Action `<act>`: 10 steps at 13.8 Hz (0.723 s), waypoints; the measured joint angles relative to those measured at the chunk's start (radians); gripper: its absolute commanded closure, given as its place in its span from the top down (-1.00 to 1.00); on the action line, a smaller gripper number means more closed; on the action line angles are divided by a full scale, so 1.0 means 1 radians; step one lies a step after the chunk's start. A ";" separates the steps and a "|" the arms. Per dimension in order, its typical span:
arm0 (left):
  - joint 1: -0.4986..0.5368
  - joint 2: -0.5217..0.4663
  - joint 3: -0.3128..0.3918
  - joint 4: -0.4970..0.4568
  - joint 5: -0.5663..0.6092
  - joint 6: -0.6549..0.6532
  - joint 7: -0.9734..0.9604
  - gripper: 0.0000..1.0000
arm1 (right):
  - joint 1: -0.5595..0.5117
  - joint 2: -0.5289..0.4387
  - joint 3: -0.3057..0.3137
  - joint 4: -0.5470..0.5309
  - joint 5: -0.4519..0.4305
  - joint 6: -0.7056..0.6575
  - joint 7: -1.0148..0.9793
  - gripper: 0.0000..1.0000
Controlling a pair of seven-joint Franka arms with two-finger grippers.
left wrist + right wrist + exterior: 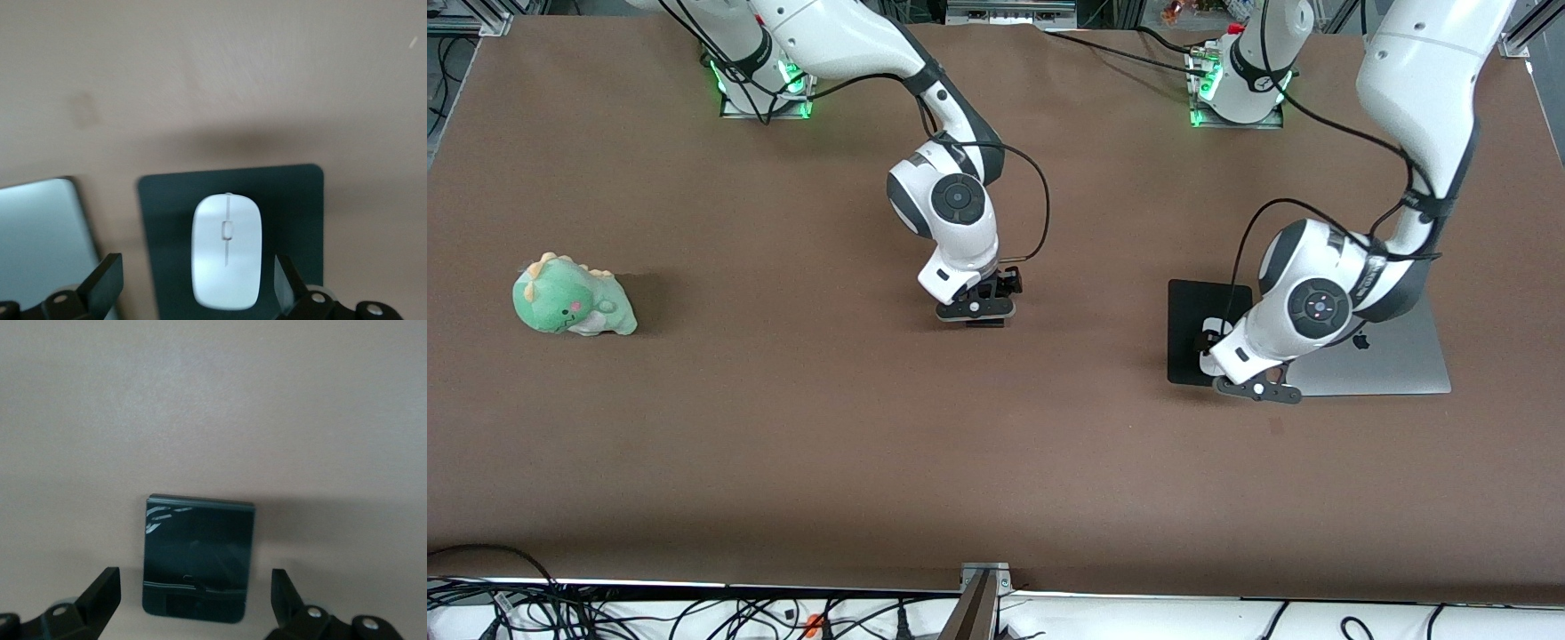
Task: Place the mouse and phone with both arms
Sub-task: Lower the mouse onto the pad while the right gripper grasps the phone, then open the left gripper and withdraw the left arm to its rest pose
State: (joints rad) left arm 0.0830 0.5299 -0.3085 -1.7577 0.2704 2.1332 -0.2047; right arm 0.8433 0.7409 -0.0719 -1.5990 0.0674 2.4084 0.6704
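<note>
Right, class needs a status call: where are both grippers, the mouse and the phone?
Left gripper open over mouse on mouse pad. Right gripper open over phone on table. Nothing in the way.

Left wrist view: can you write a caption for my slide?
Left hand open around the white mouse on the black mouse pad, beside the laptop.

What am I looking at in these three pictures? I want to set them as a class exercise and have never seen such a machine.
Two white robot arms stand at a brown table. One picture looks down from a high camera; the others come from cameras on each wrist. The left gripper hangs open over a white mouse lying on a black mouse pad, beside a closed silver laptop. The right gripper hangs open over a black phone lying on the table's middle. Neither holds anything. A green plush dinosaur sits toward the right arm's end.
</note>
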 measured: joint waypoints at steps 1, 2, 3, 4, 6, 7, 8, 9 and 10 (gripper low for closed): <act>0.000 -0.016 -0.010 0.054 0.000 -0.072 0.000 1.00 | 0.003 0.009 -0.001 0.000 -0.010 0.011 0.000 1.00; 0.000 -0.029 -0.023 0.112 0.000 -0.154 0.000 1.00 | 0.003 0.014 -0.003 -0.001 -0.023 0.015 0.000 1.00; -0.001 -0.038 -0.037 0.171 0.000 -0.243 0.000 1.00 | 0.003 0.016 -0.005 -0.001 -0.031 0.016 0.000 1.00; -0.002 -0.043 -0.047 0.230 0.000 -0.328 0.000 1.00 | 0.003 0.016 -0.007 -0.003 -0.035 0.018 0.000 1.00; -0.002 -0.049 -0.058 0.342 0.000 -0.465 0.000 1.00 | 0.003 0.018 -0.008 -0.012 -0.037 0.041 -0.001 1.00; -0.002 -0.053 -0.065 0.397 0.000 -0.518 0.001 1.00 | 0.003 0.022 -0.008 -0.017 -0.037 0.057 -0.001 1.00; -0.002 -0.061 -0.074 0.447 0.000 -0.563 0.002 1.00 | 0.003 0.028 -0.009 -0.020 -0.037 0.069 -0.001 1.00; -0.002 -0.072 -0.078 0.491 0.000 -0.604 0.005 1.00 | 0.003 0.032 -0.009 -0.022 -0.037 0.079 -0.001 1.00; -0.001 -0.087 -0.080 0.529 -0.003 -0.636 0.020 1.00 | 0.003 0.033 -0.009 -0.022 -0.037 0.081 -0.001 1.00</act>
State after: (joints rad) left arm 0.0820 0.4424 -0.3881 -1.2286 0.2675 1.4975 -0.1847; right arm 0.8464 0.7739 -0.0804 -1.6207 0.0303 2.4897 0.6696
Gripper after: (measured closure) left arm 0.000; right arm 0.000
